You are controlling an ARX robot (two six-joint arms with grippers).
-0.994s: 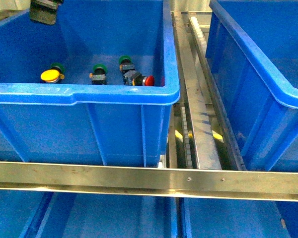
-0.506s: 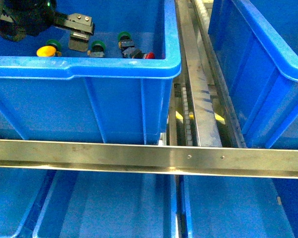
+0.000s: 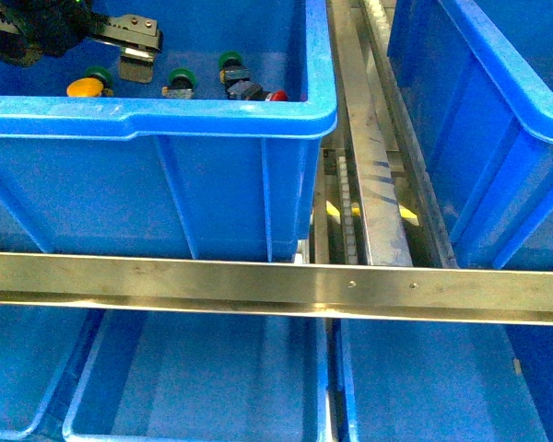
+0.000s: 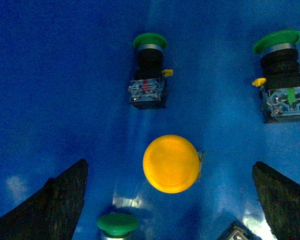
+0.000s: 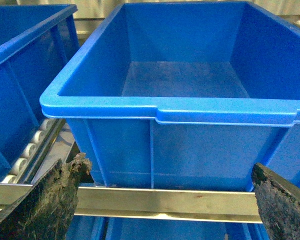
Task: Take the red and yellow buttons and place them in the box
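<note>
We're at the near-left bin [image 3: 166, 115] now, and the left gripper [image 3: 134, 51] hangs inside it with its jaws spread wide, gripping nothing. In the left wrist view the yellow button [image 4: 171, 163] sits on the bin floor with its round cap facing the camera, right between the two dark fingertips [image 4: 60, 200] and clear of both. Three green buttons [image 4: 149, 70] lie around it on the same floor, none touching it. In the front view we spot one red button [image 3: 276, 96] on its side near the bin's right wall, just beside a dark-bodied green one. The right gripper [image 5: 167, 200] is outside the bin, jaws wide apart and carrying nothing, facing another blue box [image 5: 175, 107] beyond a metal rail [image 5: 205, 202].
</note>
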